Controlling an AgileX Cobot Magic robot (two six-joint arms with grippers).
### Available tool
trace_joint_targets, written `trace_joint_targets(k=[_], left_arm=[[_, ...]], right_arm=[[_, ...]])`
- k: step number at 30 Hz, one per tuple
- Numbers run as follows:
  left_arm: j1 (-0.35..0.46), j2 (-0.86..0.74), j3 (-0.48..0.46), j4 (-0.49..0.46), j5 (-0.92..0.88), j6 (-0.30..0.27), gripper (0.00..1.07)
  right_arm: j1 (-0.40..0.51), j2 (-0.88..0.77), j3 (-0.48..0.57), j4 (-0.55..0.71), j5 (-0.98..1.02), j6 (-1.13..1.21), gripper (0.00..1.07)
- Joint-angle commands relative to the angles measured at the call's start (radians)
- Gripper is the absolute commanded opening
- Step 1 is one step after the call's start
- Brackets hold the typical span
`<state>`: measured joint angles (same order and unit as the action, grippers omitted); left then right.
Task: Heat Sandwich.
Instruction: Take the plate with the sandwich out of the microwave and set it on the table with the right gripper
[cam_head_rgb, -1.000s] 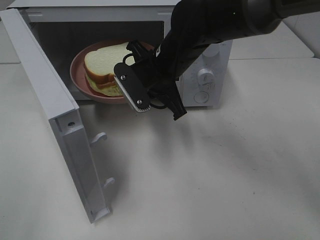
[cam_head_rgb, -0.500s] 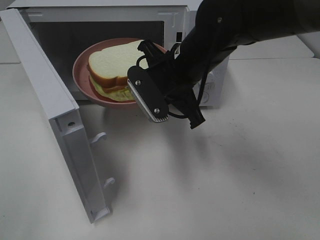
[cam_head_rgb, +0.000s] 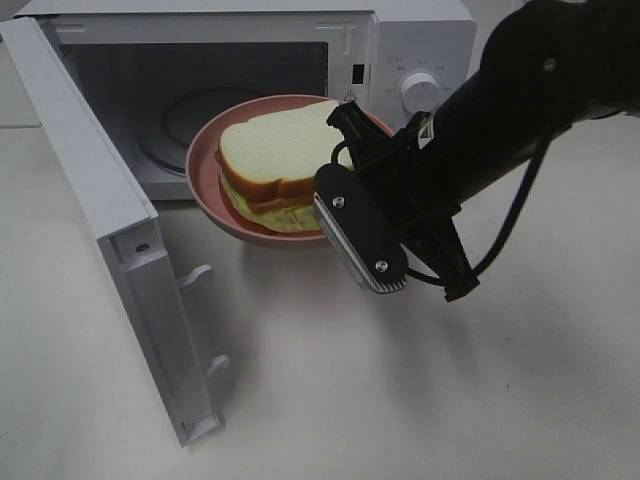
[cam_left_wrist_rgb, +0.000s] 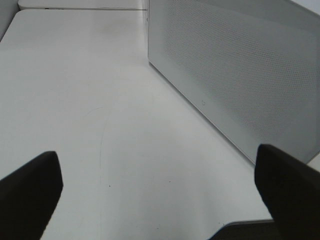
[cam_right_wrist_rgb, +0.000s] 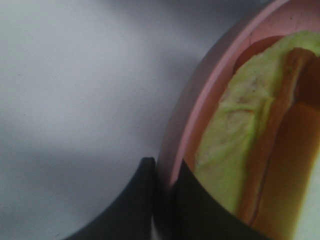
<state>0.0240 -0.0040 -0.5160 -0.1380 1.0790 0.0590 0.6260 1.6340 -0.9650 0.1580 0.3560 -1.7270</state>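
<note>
Right gripper (cam_head_rgb: 352, 160) pinched tight on the pink plate (cam_head_rgb: 215, 195) rim, carrying the sandwich (cam_head_rgb: 275, 150) just outside the open microwave (cam_head_rgb: 420, 40) mouth, presumably after heating; left gripper (cam_left_wrist_rgb: 160, 192) wide, empty.

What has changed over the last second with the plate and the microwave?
The right gripper, shut on the rim of the pink plate, has drawn the plate and its sandwich out of the microwave toward the front right; the plate now sits mostly outside the opening. The microwave door stays wide open, and the grip on the rim is unchanged.
</note>
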Motion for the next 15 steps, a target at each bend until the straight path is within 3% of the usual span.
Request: trace_joint_targets(k=[1, 15], left_arm=[[0.002, -0.006, 0.0, -0.001, -0.005, -0.006, 0.98], [0.002, -0.006, 0.0, -0.001, -0.005, -0.006, 0.98]], right_arm=[[-0.004, -0.06, 0.04, 0.003, -0.03, 0.024, 0.0], [-0.004, -0.257, 0.239, 0.0, -0.021, 0.026, 0.0]])
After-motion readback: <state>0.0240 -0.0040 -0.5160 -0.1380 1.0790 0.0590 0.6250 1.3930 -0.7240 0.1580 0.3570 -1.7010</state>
